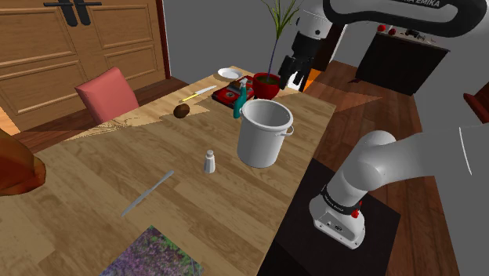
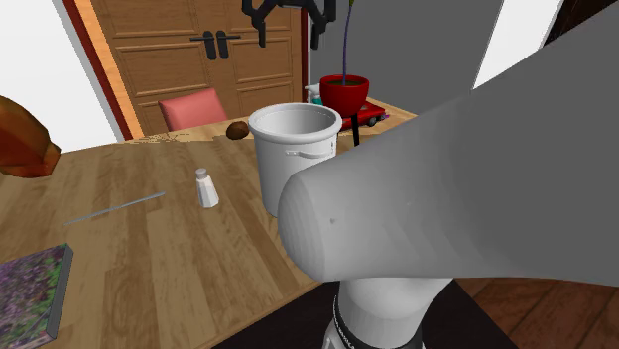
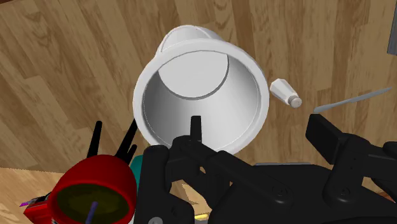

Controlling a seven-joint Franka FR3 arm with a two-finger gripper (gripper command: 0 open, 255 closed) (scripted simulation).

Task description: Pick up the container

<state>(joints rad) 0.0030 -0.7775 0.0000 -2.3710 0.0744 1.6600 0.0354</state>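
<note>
The container (image 1: 262,135) is a white bucket-like pot with small side handles, standing upright and empty on the wooden table (image 1: 196,212) near its right edge in the shoulder view. It also stands mid-table in the second exterior view (image 2: 294,159). My gripper (image 1: 291,80) hangs well above the table, roughly over the container, with the red plant pot (image 1: 266,85) off to one side. In the second exterior view the gripper (image 2: 289,35) is high above the container with its fingers spread. Seen from the wrist, the gripper (image 3: 257,124) is open and holds nothing, with the container's mouth (image 3: 200,95) below.
A small white shaker (image 1: 209,161) stands beside the container, and a grey knife (image 1: 147,193) lies nearer the camera. A teal bottle (image 1: 240,102), a brown round object (image 1: 182,111) and a red tray cluster sit behind it. A book (image 1: 153,255) and a red chair (image 1: 107,92) flank the table.
</note>
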